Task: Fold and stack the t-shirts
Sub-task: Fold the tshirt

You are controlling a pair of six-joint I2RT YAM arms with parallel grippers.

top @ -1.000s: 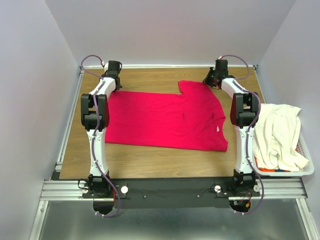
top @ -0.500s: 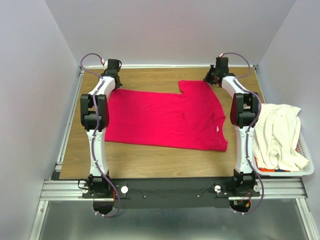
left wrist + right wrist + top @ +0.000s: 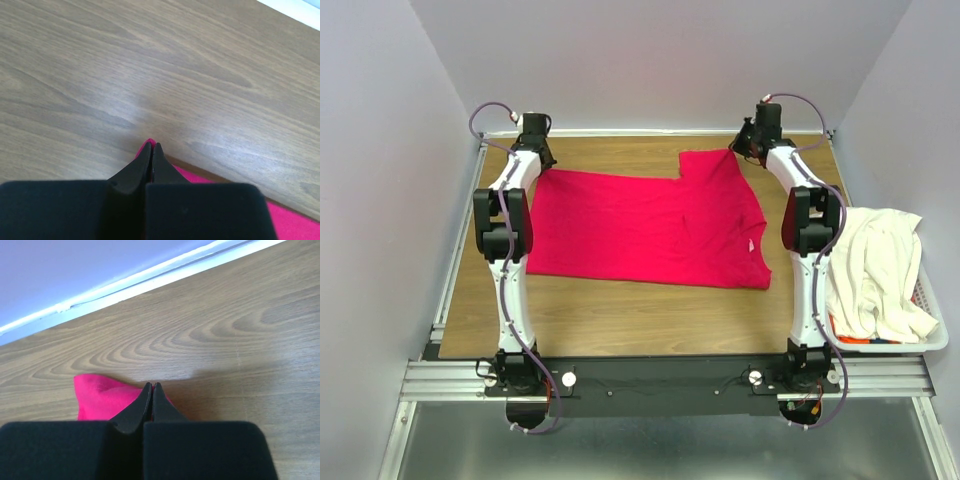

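Observation:
The crimson-red t-shirt (image 3: 640, 225) lies spread flat across the wooden table, its far edge pulled toward the back. My left gripper (image 3: 534, 152) is shut on its far left corner; a red tip (image 3: 146, 143) shows at the closed fingertips. My right gripper (image 3: 744, 148) is shut on the far right corner, with a flap of red cloth (image 3: 97, 396) beside the closed fingertips. The cream-white t-shirt (image 3: 875, 270) lies crumpled in the basket at the right.
The white slatted laundry basket (image 3: 932, 335) stands off the table's right edge beside the right arm. A white rail (image 3: 125, 285) and the back wall run just beyond both grippers. Bare wood (image 3: 650, 315) lies in front of the shirt.
Both grippers have moved toward the back wall, dragging the red shirt's far edge with them. The whole shirt has slid away from the near edge.

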